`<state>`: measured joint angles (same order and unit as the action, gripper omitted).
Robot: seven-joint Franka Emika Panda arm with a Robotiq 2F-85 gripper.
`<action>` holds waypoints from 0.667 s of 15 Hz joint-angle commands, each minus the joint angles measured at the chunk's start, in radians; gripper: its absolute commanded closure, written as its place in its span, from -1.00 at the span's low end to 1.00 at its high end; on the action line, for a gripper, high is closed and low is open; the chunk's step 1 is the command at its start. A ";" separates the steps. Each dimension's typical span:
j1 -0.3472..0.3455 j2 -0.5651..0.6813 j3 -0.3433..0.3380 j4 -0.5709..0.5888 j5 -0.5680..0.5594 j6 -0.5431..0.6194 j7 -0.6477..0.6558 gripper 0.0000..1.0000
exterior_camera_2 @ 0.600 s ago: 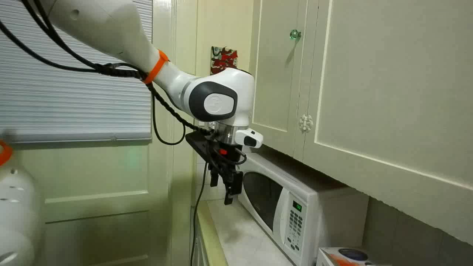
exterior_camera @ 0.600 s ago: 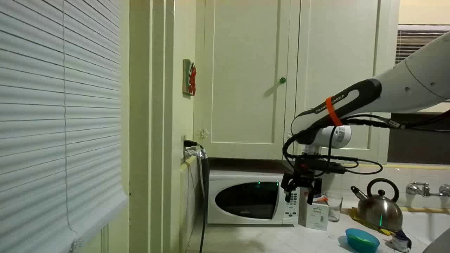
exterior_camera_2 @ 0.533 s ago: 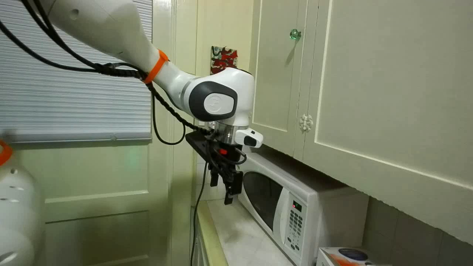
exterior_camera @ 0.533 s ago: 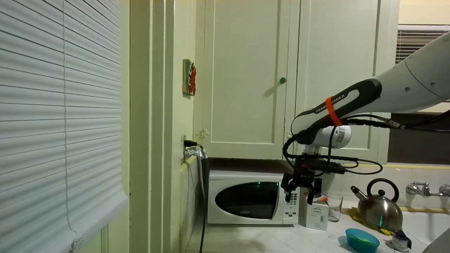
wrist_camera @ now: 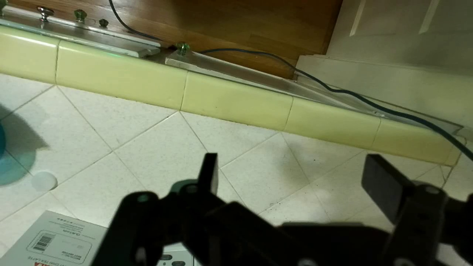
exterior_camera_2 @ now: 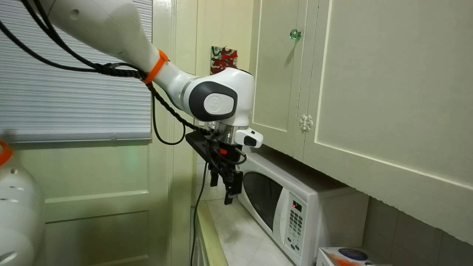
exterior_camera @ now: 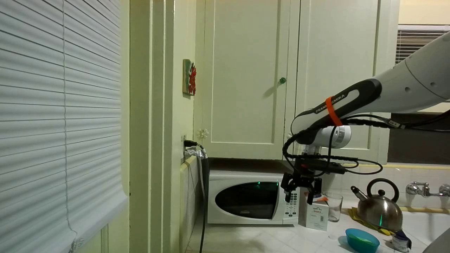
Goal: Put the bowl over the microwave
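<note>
The small teal bowl [exterior_camera: 361, 241] stands upright on the counter at the lower right in an exterior view, with a light green patch inside. In the wrist view only a sliver of the bowl [wrist_camera: 2, 139] shows at the left edge. The white microwave [exterior_camera: 246, 200] stands on the counter against the wall; it also shows in an exterior view [exterior_camera_2: 279, 208]. My gripper [exterior_camera: 299, 198] hangs pointing down in front of the microwave's right part, to the left of the bowl and above it. In the wrist view my gripper [wrist_camera: 292, 162] is open, fingers wide apart, nothing between them.
Cabinets [exterior_camera: 246, 70] hang low over the microwave, leaving a narrow gap above it. A white box [exterior_camera: 317, 216] and a glass [exterior_camera: 335, 207] stand right of it. A steel kettle [exterior_camera: 381, 212], a small container [exterior_camera: 400, 242] and a sink [exterior_camera: 432, 225] are farther right.
</note>
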<state>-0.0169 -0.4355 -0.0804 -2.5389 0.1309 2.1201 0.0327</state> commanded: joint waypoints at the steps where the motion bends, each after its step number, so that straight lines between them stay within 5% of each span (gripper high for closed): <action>1: -0.010 0.000 0.009 0.002 0.004 -0.003 -0.004 -1.00; 6: -0.004 -0.007 0.004 -0.003 0.003 -0.001 -0.035 -1.00; 10: -0.001 -0.052 0.037 -0.102 -0.106 0.052 -0.143 -1.00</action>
<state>-0.0161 -0.4402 -0.0652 -2.5585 0.0954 2.1225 -0.0536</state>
